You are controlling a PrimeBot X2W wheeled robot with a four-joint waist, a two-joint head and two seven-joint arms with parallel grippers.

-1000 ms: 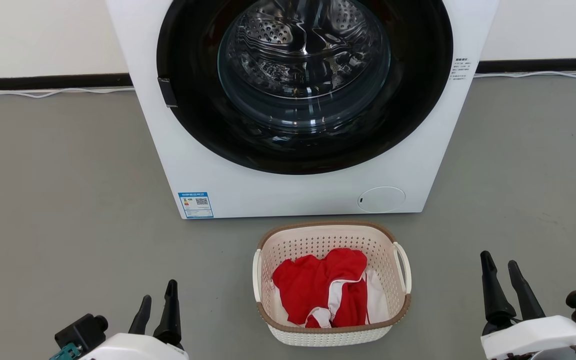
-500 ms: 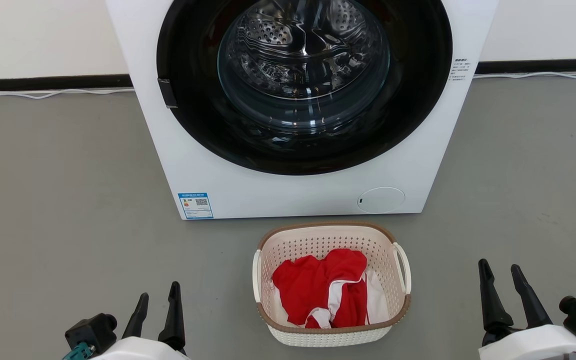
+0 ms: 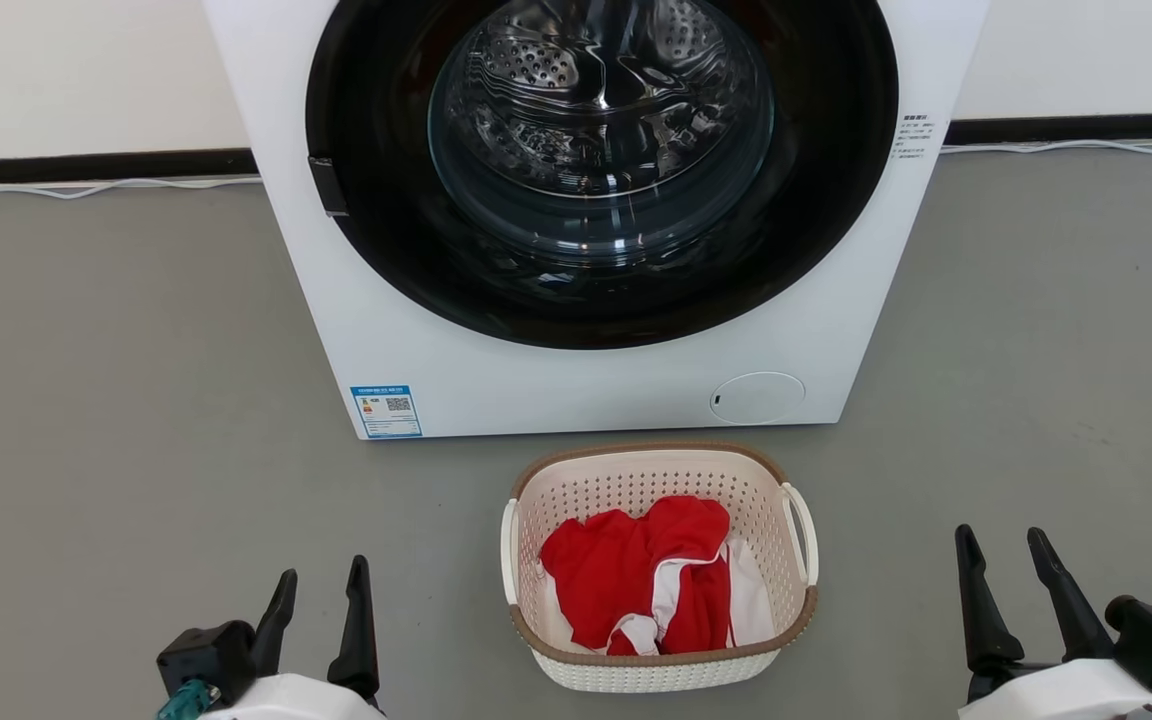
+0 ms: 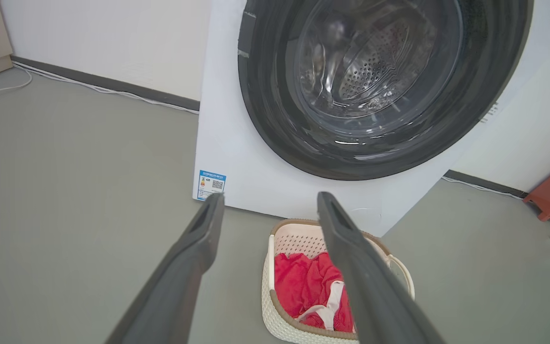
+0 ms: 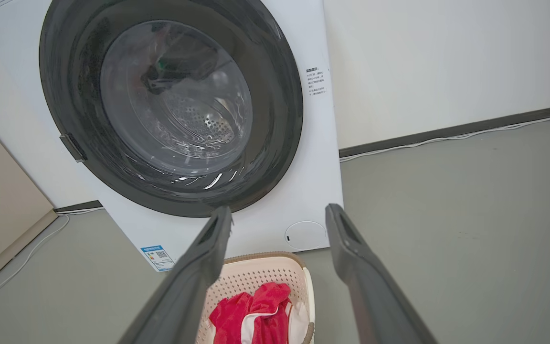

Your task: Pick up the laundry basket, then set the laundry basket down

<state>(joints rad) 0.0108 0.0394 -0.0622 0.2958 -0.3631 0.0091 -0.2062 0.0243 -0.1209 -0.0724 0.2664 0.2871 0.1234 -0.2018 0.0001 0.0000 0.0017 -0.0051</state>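
Grey floor (image 3: 116, 400), with a white washing machine (image 3: 576, 395) against the far wall (image 3: 86, 70). On the floor just in front of the machine, apart from it and upright, the laundry basket (image 3: 661, 662), red and white clothes (image 3: 636, 570) inside. Low at the near left, the left fingers (image 3: 356, 630); low at the near right, the right fingers (image 3: 976, 610); both pairs spread wide, gripping nothing, well apart from the basket. Not yet lifted. Best to bring each pair in from its own side to a white loop: left handle (image 3: 508, 555), right handle (image 3: 802, 535). Straddle each loop before closing, keep clear of the cloth, close both together, then raise evenly to hold the basket level. Stay off the machine's front on the way up. Lower straight, flat on the floor, before letting go.
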